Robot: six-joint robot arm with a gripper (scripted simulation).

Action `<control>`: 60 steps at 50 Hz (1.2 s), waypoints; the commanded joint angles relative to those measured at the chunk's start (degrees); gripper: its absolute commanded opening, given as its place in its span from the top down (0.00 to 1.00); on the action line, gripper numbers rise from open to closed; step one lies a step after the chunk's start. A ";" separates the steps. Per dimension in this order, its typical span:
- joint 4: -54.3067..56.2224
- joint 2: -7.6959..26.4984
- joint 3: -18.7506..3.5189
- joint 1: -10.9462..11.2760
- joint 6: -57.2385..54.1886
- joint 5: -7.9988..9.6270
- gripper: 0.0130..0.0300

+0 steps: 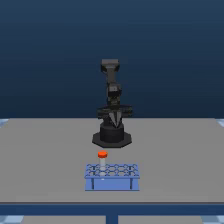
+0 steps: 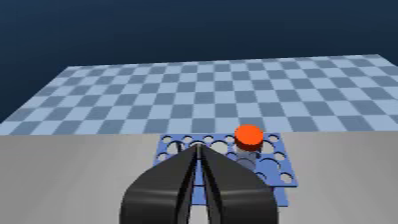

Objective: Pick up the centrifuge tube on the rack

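The light-blue rack [image 1: 112,184] stands on the grey table in front of the arm's base. The centrifuge tube [image 1: 102,155] stands upright in a hole toward the rack's near side, nearer the exterior view's left end, its orange-red cap above the grid. In the wrist view the tube [image 2: 248,136] rises from the rack [image 2: 274,196] just beside the fingertips. My gripper [image 1: 115,122] hangs pointing down near the arm's base, well behind the rack and apart from the tube. Its dark fingers [image 2: 222,185] are pressed together, so the gripper [image 2: 197,148] is shut with nothing held.
The arm's black base [image 1: 111,137] sits on the grey table [image 1: 45,160] behind the rack. A blue checkered floor [image 2: 213,90] lies beyond the table's edge. The rack's other holes hold nothing.
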 commanded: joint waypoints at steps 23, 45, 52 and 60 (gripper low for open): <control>-0.06 0.01 -0.01 -0.01 0.05 0.00 0.00; -4.55 1.11 -0.48 -0.92 4.17 -0.21 0.00; -8.07 2.04 -0.90 -1.65 7.36 -0.39 0.00; -12.58 3.35 -1.50 -2.63 11.42 -0.64 0.00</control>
